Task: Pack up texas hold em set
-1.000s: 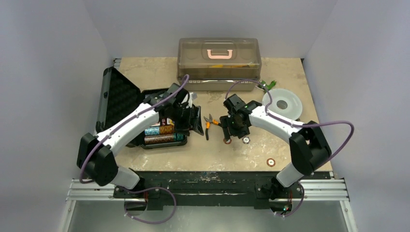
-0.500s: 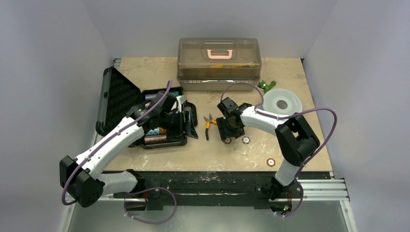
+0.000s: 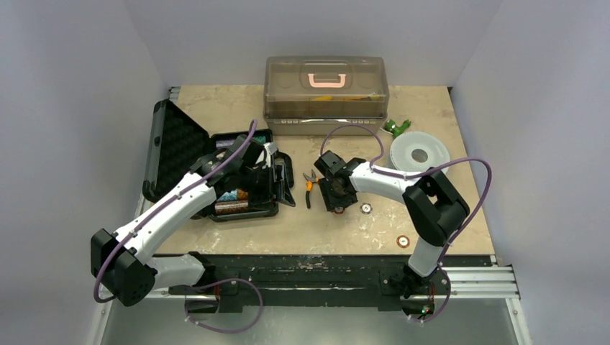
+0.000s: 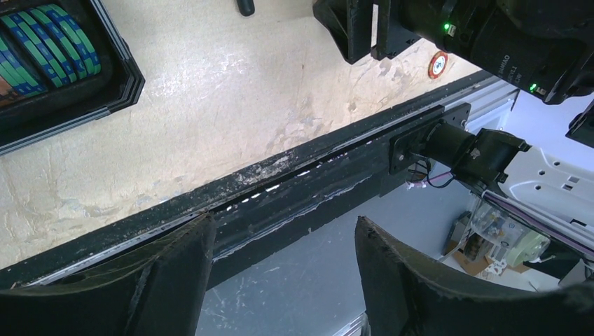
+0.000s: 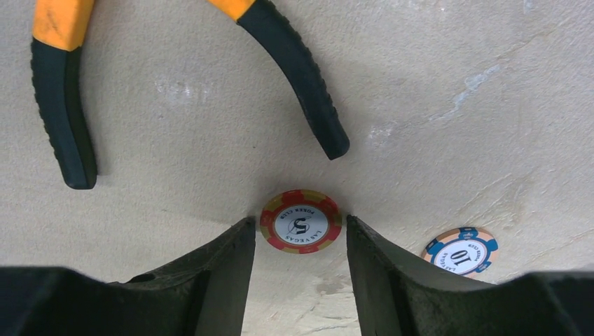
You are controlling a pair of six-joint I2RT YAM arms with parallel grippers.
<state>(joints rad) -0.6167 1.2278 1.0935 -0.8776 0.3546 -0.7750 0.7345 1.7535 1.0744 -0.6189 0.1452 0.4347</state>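
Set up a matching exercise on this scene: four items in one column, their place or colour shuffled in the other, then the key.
Column one
1. red chip
2. blue chip
3. pliers
4. row of green chips

Column two
A. standing on edge in the black case
B. orange and black handles
C. flat on the table, between the fingers of the right pincer
D. flat on the table, just outside those fingers

Pairs: 1-C, 2-D, 3-B, 4-A
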